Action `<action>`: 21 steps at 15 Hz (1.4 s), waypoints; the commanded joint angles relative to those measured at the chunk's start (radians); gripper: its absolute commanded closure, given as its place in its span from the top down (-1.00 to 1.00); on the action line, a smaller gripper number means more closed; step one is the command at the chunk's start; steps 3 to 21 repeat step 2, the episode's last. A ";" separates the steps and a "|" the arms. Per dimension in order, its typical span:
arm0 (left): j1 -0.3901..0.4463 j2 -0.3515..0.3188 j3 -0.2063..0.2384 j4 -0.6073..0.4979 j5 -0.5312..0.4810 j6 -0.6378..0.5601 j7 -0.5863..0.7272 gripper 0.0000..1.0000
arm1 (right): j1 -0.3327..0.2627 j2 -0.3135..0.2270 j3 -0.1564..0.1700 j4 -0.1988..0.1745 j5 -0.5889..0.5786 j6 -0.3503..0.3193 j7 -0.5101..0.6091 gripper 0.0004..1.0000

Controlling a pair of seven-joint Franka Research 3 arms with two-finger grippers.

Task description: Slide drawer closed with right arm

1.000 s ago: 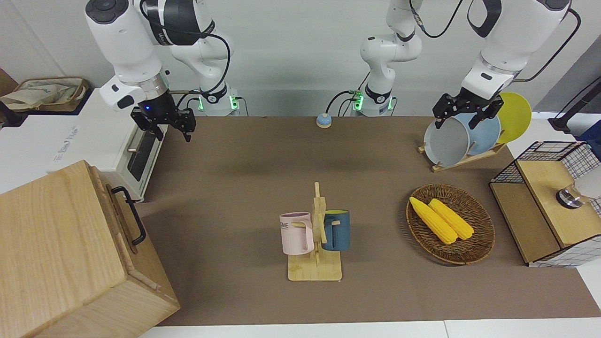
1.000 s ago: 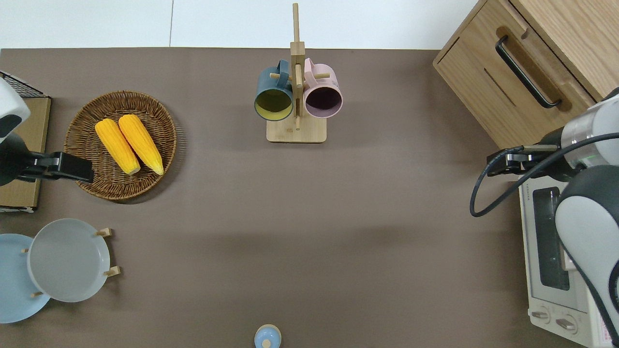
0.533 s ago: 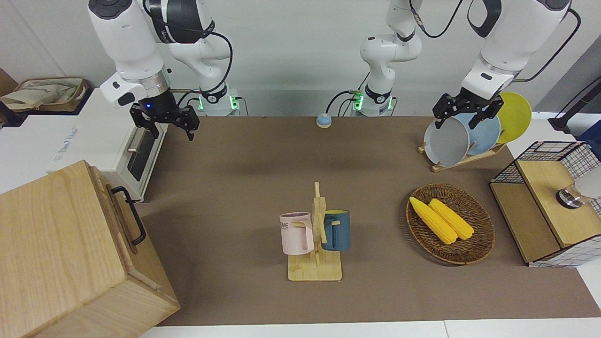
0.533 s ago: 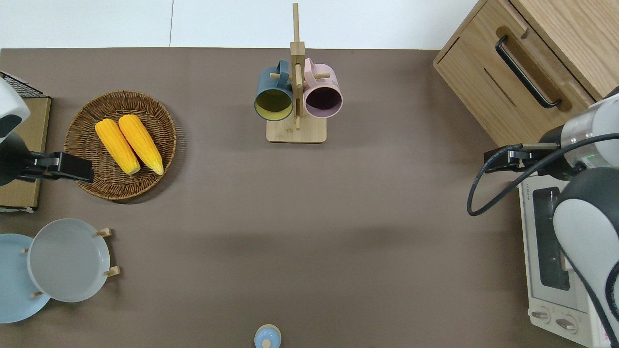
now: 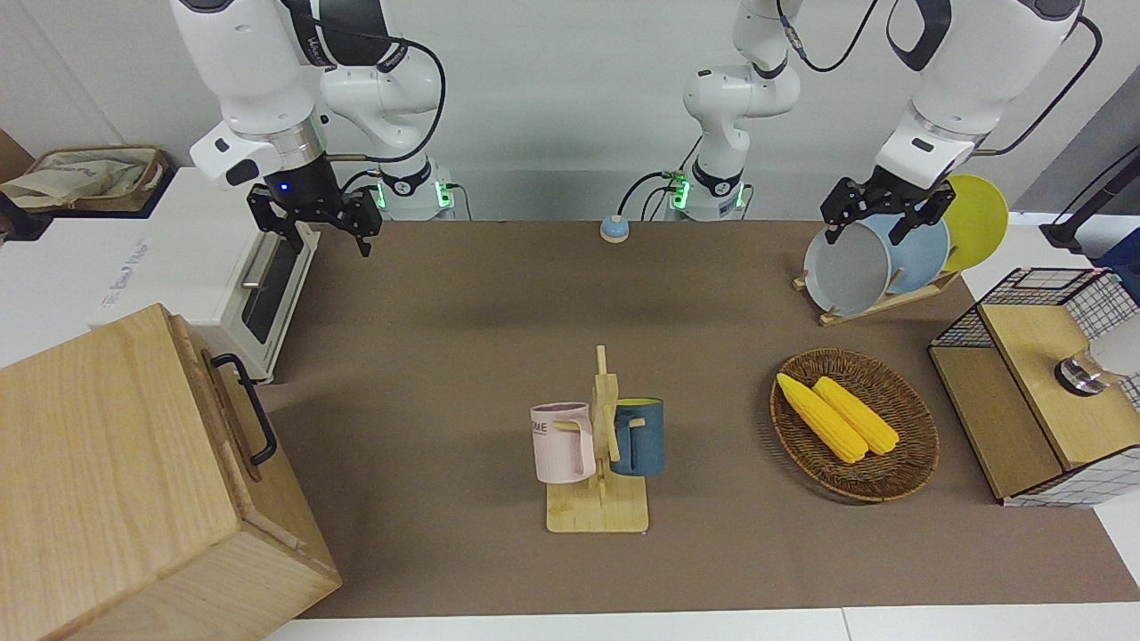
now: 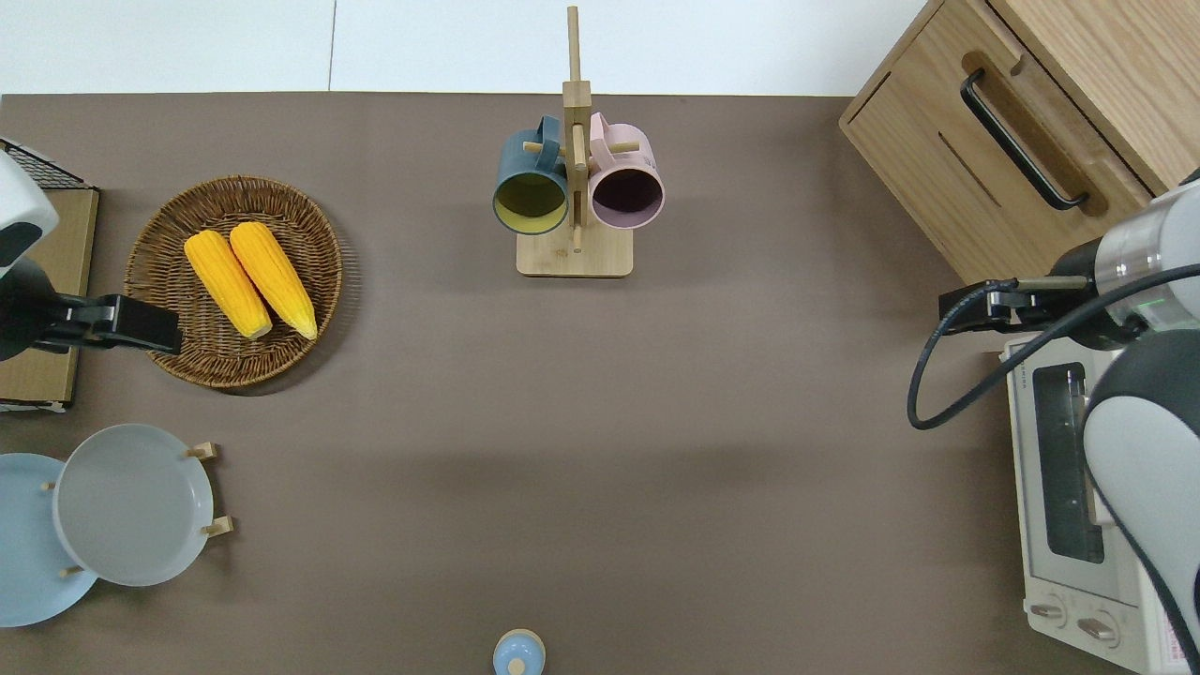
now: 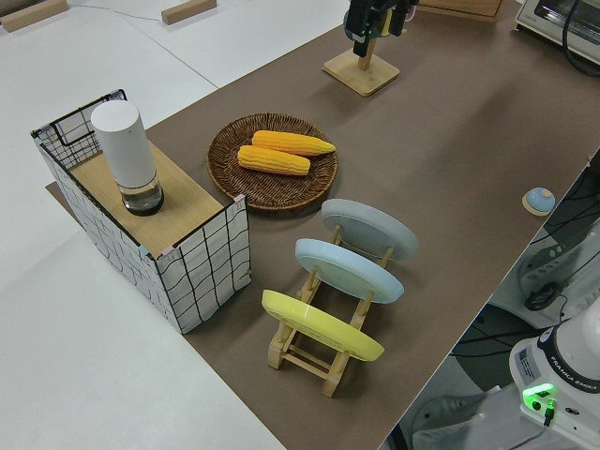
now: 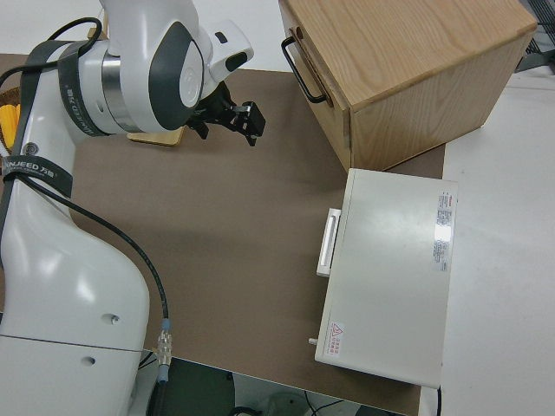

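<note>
Distance separates the right arm's black two-finger gripper (image 5: 313,224) from the wide light-wood drawer (image 6: 975,183) with its black loop handle (image 6: 1020,141). Its jaws are spread and empty over the bench (image 6: 600,450) near the white toaster oven (image 6: 1069,487). The drawer front, in the wooden cabinet (image 5: 134,481) at that arm's end, lies farther from the robots, its handle running diagonally. The left arm is parked.

Pretty bright, even overhead lighting, so shadows on the brown table mat (image 5: 463,356) are soft, just faint smudges around 12 o'clock in the front view. Everything's sharp, no real glare or blur.
</note>
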 commanded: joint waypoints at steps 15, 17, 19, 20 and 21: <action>-0.007 -0.004 0.000 0.010 0.018 -0.018 -0.010 0.99 | -0.003 0.012 0.010 0.022 0.001 -0.018 -0.006 0.97; -0.007 -0.004 0.000 0.010 0.018 -0.018 -0.010 0.99 | -0.003 0.012 0.010 0.022 0.001 -0.018 -0.006 0.97; -0.007 -0.004 0.000 0.010 0.018 -0.018 -0.010 0.99 | -0.003 0.012 0.010 0.022 0.001 -0.018 -0.006 0.97; -0.007 -0.004 0.000 0.010 0.018 -0.018 -0.010 0.99 | -0.003 0.012 0.010 0.022 0.001 -0.018 -0.006 0.97; -0.007 -0.004 0.000 0.010 0.018 -0.018 -0.010 0.99 | -0.003 0.012 0.010 0.022 0.001 -0.018 -0.006 0.97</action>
